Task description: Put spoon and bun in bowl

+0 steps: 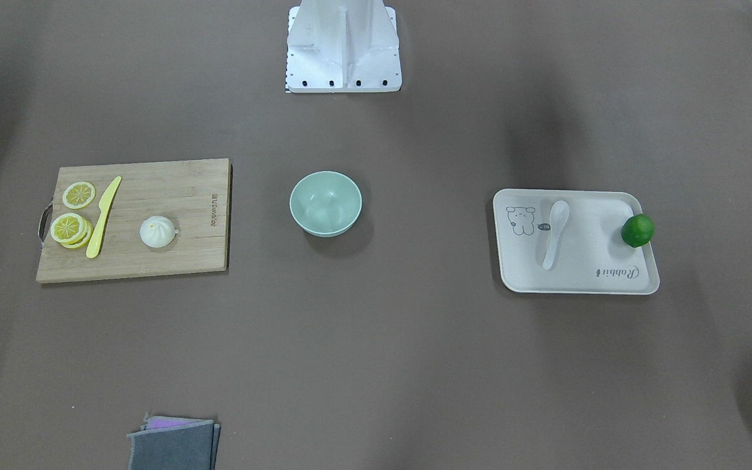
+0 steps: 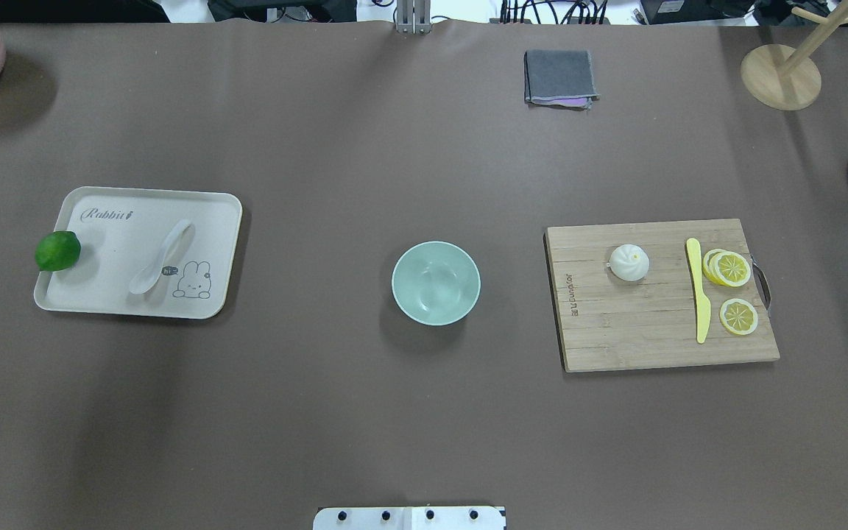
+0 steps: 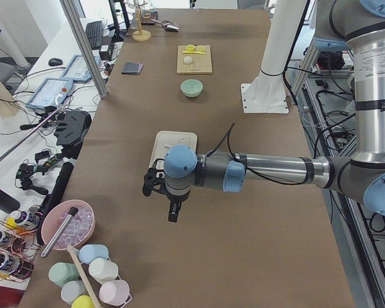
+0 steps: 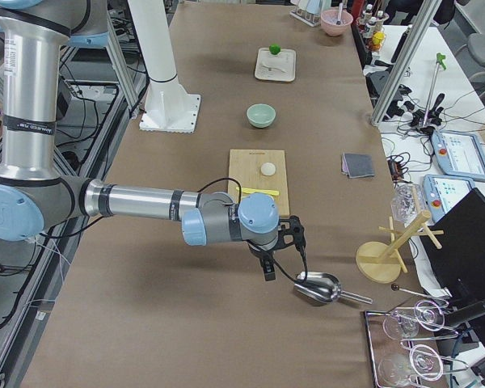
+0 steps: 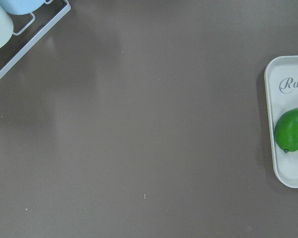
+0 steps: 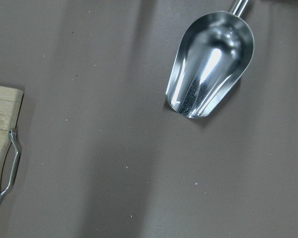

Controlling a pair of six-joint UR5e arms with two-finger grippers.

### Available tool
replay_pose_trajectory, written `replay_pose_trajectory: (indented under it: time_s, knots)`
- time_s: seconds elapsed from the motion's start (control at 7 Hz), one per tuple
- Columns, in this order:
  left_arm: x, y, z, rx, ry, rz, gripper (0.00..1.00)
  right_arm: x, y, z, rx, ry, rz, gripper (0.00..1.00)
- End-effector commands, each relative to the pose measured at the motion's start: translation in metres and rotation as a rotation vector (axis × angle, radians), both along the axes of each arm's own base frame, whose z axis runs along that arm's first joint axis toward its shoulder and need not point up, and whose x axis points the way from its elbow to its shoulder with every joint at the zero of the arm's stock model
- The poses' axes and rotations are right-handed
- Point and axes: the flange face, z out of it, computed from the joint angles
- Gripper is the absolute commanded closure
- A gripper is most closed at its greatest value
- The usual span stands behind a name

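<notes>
The pale green bowl stands upright in the middle of the brown table, with nothing inside it. To the robot's left lies a beige tray, and the white spoon rests on it just beside the printed rabbit, its scoop end towards the robot. A green lime sits at the tray's outer end, against the rim. To the robot's right is a wooden cutting board; the white bun sits on it, pleats up, on the side nearer the bowl. A yellow knife lies along the board between the bun and the lemon slices. Spoon and bun are each well apart from the bowl. A folded grey cloth lies at the table's far edge. Neither arm reaches into the overhead or front views. From the side, the left gripper hangs above bare table beyond the tray's lime end, and its wrist camera looks down on the lime and the tray's corner. The right gripper hangs above the table between the board's handle end and a metal scoop. Both grippers stand wide open; they seem to hold nothing.
</notes>
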Motion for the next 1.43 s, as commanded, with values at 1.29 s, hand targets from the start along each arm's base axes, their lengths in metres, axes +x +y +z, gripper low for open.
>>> replay_pose_trajectory:
  time_s: [1.29]
  knots:
    - [0.134, -0.036, -0.097, 0.17, 0.063, 0.04, 0.06, -0.025, -0.007, -0.033, 0.071, -0.123, -0.031, 0.0]
